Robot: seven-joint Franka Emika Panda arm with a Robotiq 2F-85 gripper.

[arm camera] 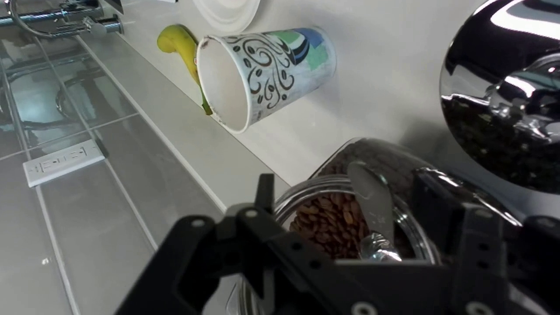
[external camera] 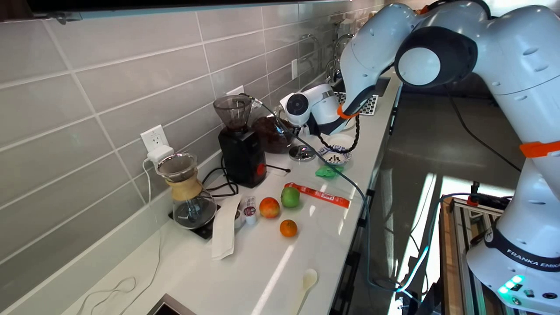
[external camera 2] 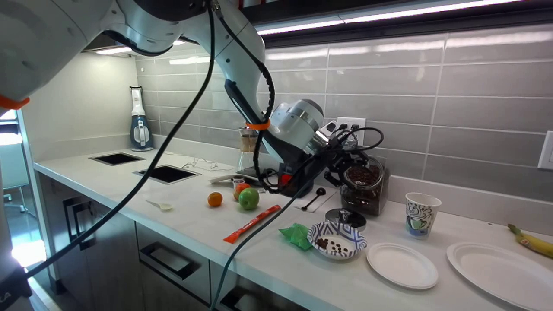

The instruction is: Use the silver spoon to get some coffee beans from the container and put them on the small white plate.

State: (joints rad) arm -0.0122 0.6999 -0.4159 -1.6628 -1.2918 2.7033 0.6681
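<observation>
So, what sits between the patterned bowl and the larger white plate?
The small white plate lies between the patterned bowl and the larger white plate, as an exterior view shows.

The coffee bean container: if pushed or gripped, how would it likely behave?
The container is probably heavy for its size, since beans fill much of its clear body. Its glossy walls could be slippery to grip. With its mouth uncovered, it might spill if tipped.
</observation>
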